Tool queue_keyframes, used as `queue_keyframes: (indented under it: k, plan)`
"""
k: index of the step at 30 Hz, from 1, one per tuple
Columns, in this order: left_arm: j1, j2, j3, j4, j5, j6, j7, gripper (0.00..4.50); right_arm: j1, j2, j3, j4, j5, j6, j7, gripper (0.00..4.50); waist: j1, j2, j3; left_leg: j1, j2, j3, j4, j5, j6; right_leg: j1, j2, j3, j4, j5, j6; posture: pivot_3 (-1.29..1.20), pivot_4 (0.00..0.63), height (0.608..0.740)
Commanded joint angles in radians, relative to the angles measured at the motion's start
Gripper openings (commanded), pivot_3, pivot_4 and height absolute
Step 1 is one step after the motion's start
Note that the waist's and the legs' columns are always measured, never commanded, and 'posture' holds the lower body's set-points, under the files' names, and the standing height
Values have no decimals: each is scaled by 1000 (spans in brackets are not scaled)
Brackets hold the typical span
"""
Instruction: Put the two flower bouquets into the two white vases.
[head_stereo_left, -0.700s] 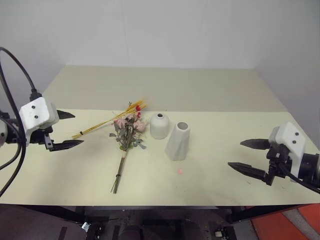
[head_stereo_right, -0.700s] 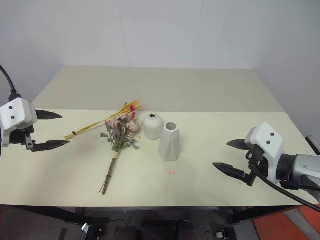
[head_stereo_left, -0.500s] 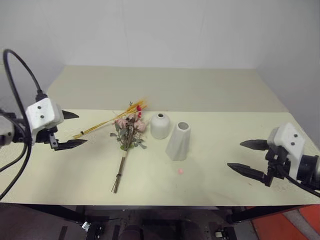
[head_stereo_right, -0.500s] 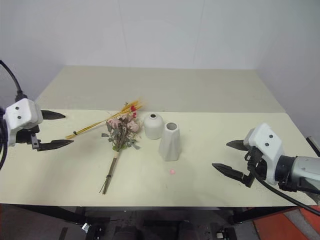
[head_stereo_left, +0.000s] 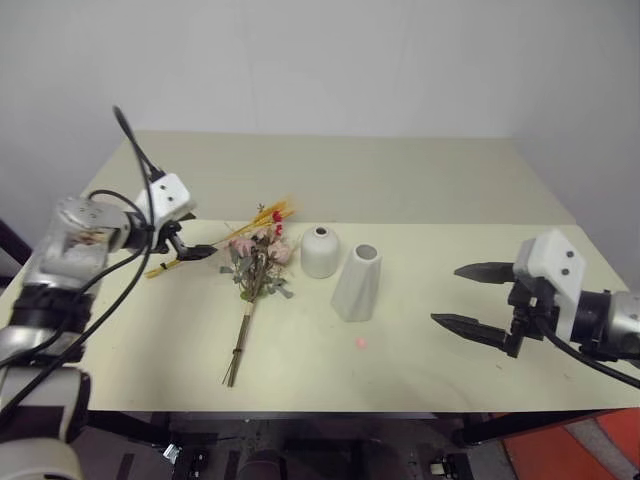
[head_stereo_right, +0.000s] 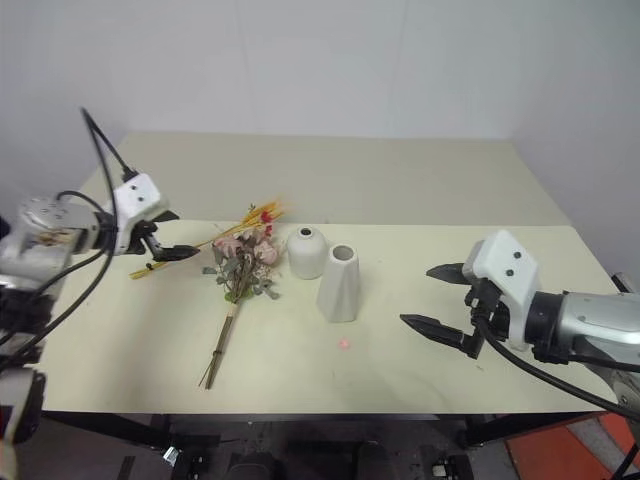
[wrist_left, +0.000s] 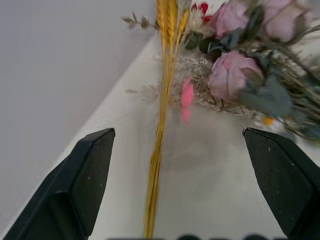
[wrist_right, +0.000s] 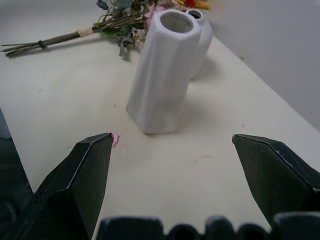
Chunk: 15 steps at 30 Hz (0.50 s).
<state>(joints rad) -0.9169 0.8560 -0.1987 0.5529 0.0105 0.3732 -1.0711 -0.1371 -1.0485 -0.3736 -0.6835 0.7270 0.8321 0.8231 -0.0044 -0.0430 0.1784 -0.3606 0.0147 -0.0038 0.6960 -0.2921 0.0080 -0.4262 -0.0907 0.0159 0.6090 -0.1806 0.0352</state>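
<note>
1. The left gripper (head_stereo_left: 188, 243) hangs with its two black fingers spread wide and nothing between them, just above the pale table (head_stereo_left: 450, 330).
2. Directly ahead of that gripper lies the wheat spray (wrist_left: 162, 105), a thin bundle of golden-yellow stalks; in the left wrist view the stalks run straight up the gap between the fingers, touching neither one.
3. The spray's tied stem end lies nearest the left gripper, and its tip with the small red bloom (head_stereo_left: 276, 216) points away from it.
4. Just beyond the left gripper and to its right side lies the rose bunch (head_stereo_left: 258, 255), flat on the table, pink heads next to the wheat tip and long stems (head_stereo_left: 240, 345) trailing toward the near edge.
5. The right gripper (head_stereo_left: 478, 297) is likewise released, fingers far apart and empty, hovering over the table.
6. Ahead of the right gripper stands the tapered vase (wrist_right: 160, 75), upright, well apart from the fingertips.
7. The round vase (head_stereo_left: 320, 251) stands just behind the tapered one, farther from the right gripper.
8. A small pink petal (wrist_right: 115, 138) lies on the table close by the right gripper's finger (wrist_right: 75, 185) in the wrist view.
</note>
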Motion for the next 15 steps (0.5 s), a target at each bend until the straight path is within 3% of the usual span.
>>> queue_keyframes:
  k: [1,8,15]
  plan:
    - [-96,-29,-46,180,86,-81,12,4459,-72,-16,11,-18,29,18,-28,4500,-5,0,0,-2,0,0,0,0,0,-1,0,0,0,0,0,0,150,740]
    - [-245,-143,-120,525,221,-189,86,4459,-155,-23,-11,-60,133,85,-75,4500,-3,0,0,-9,-1,-3,3,-1,3,-4,-2,-3,1,1,1,0,150,740]
    - [-303,-209,-129,682,284,-248,126,4459,-185,-66,-54,-77,198,110,-96,4500,7,0,0,-10,-1,-3,5,-2,4,-4,-2,-3,1,2,2,0,150,740]
